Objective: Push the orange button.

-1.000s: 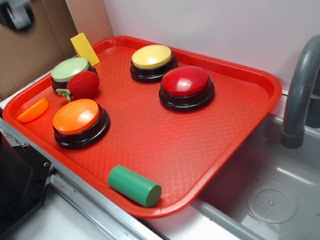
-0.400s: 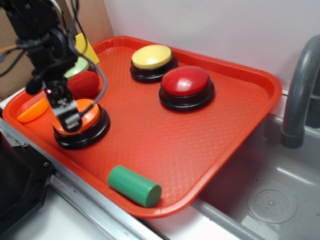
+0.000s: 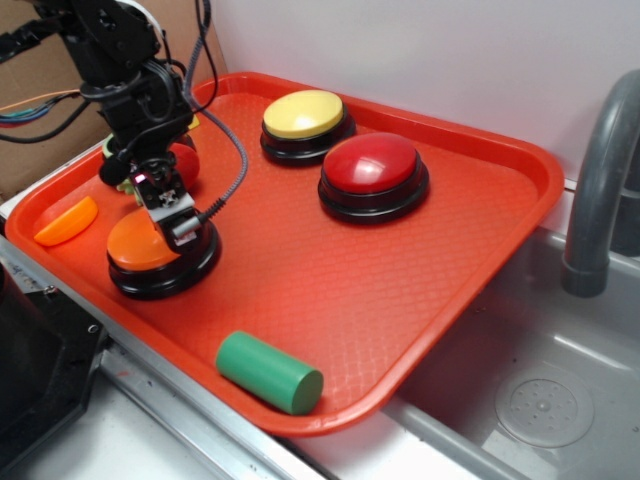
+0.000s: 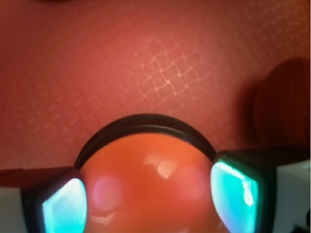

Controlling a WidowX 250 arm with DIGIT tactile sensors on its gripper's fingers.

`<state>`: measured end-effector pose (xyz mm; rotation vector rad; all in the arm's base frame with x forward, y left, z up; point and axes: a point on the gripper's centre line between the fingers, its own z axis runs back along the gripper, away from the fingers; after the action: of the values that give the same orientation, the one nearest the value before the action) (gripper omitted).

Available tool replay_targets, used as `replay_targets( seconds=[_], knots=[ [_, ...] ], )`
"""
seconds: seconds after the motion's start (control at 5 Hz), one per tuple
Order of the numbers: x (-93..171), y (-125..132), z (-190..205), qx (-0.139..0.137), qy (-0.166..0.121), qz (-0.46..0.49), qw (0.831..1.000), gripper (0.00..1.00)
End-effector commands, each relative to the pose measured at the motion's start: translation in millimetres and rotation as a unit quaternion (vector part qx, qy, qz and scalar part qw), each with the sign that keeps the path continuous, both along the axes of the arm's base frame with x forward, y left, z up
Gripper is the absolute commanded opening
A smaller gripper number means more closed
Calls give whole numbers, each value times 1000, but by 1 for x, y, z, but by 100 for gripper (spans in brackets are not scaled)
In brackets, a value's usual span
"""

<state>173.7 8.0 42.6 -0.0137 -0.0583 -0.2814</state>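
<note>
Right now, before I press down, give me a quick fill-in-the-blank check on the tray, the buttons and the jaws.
1. The gripper sits over the ____ button.
2. In the wrist view the jaws stand ____, one on each side of the dome.
3. The green cylinder lies near the tray's ____ edge.
4. The red button stands next to the ____ button.

Missing words: orange; open; front; yellow
</note>
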Motion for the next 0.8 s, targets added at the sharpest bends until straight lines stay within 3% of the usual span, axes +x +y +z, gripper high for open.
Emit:
replay_targets(
  seconds=[0.0, 0.4, 0.6],
  knots=[
    [-9, -6, 64, 22, -11, -13, 1000, 100],
    [-1, 3, 107, 28, 1, 20, 999, 100],
    [-5, 2, 112, 48, 4, 34, 998, 100]
  ],
)
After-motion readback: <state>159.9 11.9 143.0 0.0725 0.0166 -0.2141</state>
